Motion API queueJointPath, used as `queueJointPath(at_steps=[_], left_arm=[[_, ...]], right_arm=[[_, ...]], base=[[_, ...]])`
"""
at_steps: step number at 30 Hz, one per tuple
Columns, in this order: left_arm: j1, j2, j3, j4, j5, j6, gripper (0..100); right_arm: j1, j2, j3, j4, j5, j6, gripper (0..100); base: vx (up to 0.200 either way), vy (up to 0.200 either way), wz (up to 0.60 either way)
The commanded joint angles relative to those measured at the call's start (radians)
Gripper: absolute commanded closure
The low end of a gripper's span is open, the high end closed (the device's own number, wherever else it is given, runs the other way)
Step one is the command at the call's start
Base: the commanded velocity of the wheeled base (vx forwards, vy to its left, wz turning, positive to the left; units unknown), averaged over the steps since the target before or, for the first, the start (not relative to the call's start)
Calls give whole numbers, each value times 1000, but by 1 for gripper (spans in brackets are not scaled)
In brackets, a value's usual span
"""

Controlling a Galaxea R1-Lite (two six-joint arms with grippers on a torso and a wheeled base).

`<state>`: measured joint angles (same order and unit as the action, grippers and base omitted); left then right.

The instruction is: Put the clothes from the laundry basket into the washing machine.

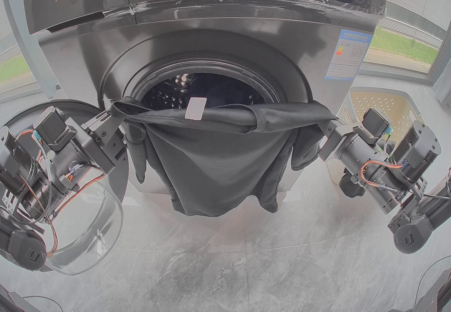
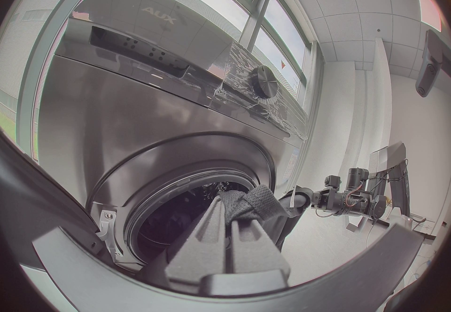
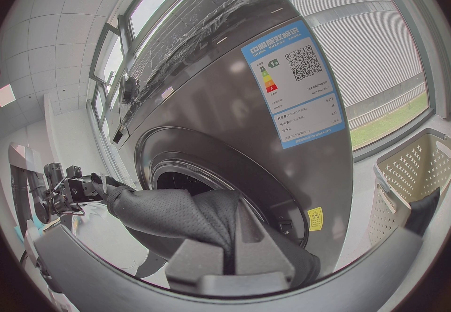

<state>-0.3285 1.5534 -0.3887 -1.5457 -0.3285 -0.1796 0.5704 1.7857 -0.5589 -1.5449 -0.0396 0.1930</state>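
Left gripper (image 1: 112,122) and right gripper (image 1: 329,127), fingers clamped on the black garment (image 1: 211,157), hold it stretched across the washing machine's (image 1: 211,40) open mouth. Blue label (image 1: 348,55) on its front; grey marbled floor (image 1: 235,256), windows (image 1: 404,40) behind.

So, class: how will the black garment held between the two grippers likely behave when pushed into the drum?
Probably floppy: the black garment sags in folds between the left gripper and right gripper. Likely light, since two pinched edges carry it. It may drape over the drum rim rather than slide in.
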Motion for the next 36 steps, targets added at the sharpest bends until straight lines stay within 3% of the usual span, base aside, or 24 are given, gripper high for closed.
queueJointPath(at_steps=[1, 6, 16, 17, 22, 29, 36], left_arm=[[-1, -3, 1, -1, 0, 2, 100], [-30, 22, 8, -4, -1, 2, 100], [-162, 131, -73, -4, -1, 2, 100], [-162, 131, -73, -4, -1, 2, 100], [-173, 163, -81, -4, 8, 2, 100], [-176, 157, -122, -4, 49, 2, 100], [-175, 154, -157, -5, 54, 0, 100]], right_arm=[[2, -5, -6, 0, 0, -1, 100], [8, 9, 17, -1, 7, 2, 100], [100, 107, 82, -3, 13, 8, 100], [100, 107, 82, -3, 13, 8, 0], [151, 176, 88, 0, 10, -3, 0], [180, 320, 175, -1, 12, -3, 0], [240, 380, 229, -1, 9, 5, 0]], base=[[0, 0, 0], [0, 0, 0], [0, 0, 0], [0, 0, 0], [0, 0, 0], [0, 0, 0], [0, 0, 0]])
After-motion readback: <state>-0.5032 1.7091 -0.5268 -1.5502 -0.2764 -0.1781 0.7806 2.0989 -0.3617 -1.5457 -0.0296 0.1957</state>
